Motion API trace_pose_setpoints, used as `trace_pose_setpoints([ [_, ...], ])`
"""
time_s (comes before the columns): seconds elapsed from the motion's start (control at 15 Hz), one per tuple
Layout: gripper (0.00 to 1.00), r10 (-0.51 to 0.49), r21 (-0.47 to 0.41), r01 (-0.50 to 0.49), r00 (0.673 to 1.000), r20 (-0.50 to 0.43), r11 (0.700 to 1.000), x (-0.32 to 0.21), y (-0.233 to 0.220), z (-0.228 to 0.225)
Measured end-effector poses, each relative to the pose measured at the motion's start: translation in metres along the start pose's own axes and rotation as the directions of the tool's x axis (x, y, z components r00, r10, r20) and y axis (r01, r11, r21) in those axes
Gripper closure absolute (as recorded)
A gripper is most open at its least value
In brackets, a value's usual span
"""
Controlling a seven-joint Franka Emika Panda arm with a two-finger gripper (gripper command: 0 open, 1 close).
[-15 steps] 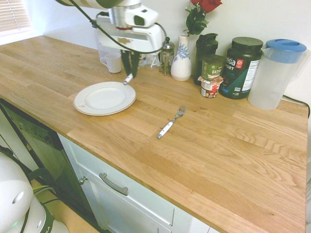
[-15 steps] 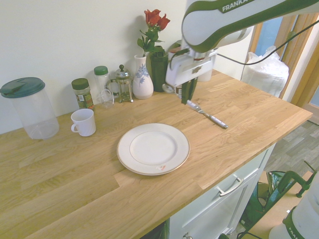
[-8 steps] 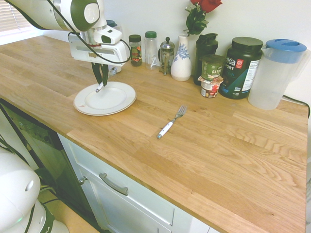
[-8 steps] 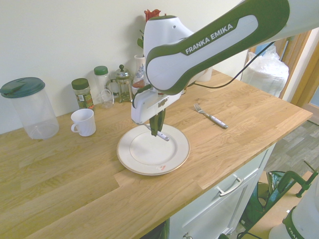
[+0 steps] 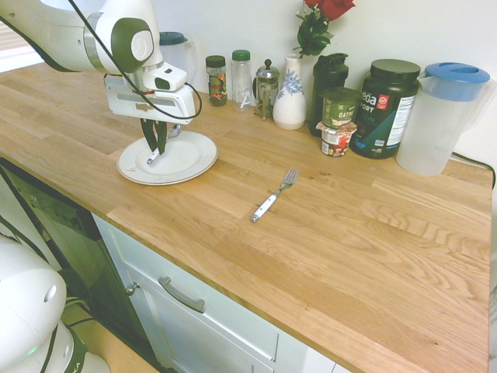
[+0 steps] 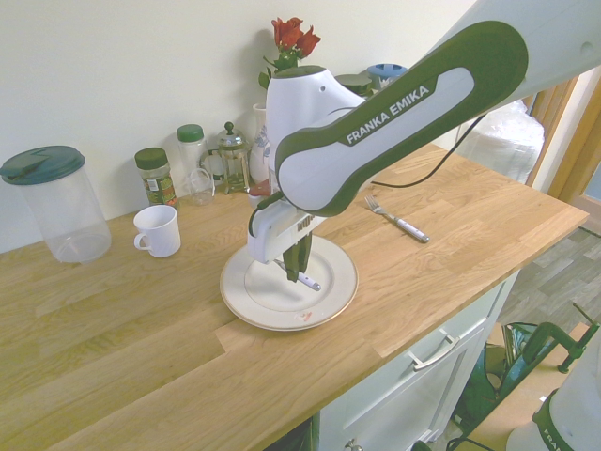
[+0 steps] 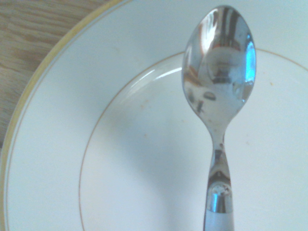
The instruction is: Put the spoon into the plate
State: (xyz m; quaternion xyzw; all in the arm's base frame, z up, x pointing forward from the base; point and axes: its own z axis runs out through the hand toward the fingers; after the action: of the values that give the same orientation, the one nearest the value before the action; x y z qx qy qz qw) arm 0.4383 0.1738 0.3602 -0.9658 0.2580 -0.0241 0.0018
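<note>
End effector: in the first exterior view the end effector (image 5: pixel 153 153) is over the plate, its fingers clamped on the teaspoon.
Teaspoon: the teaspoon (image 7: pixel 219 67) is within the rim's outline, over the dinner plate (image 5: pixel 194 159); whether it touches the china cannot be told.
Wrist view only: the polished hollow of the spoon's bowl, full of reflections, and the gold edge of the plate up close.
Second exterior view only: a white mug (image 6: pixel 157 231) standing near a lidded pitcher (image 6: pixel 70 211), and a reddish smudge on the plate's rim nearest the surface's front edge, clearer than elsewhere.
First exterior view only: the whole blue-lidded pitcher (image 5: pixel 441 116), and two stacked food cups (image 5: pixel 338 124) beside the black tub (image 5: pixel 385 113).
Cutlery: one teaspoon, one fork (image 5: pixel 275 196) lying on the wooden surface (image 5: pixel 349 249), apart from the plate.
Count: one plate, one mug, two pitchers, one French press (image 6: pixel 233 160), one floral vase (image 5: pixel 290 97).
Roses: two red heads in the second exterior view.
Writing: "FRANKA EMIKA" on the arm (image 6: pixel 404 113); "ega" and "ORT" legible on the tub.
</note>
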Motion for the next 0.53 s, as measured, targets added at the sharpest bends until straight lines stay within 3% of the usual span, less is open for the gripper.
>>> trace_pose_setpoints([
  [0.27,1.00,0.004,-0.007,-0.004,1.000,0.004,1.000,0.000,-0.003,0.012],
  [0.33,0.00,0.008,-0.009,-0.008,1.000,0.004,1.000,0.001,-0.003,0.014],
  [0.53,0.00,0.020,-0.013,-0.020,1.000,0.007,1.000,0.003,-0.001,0.019],
])
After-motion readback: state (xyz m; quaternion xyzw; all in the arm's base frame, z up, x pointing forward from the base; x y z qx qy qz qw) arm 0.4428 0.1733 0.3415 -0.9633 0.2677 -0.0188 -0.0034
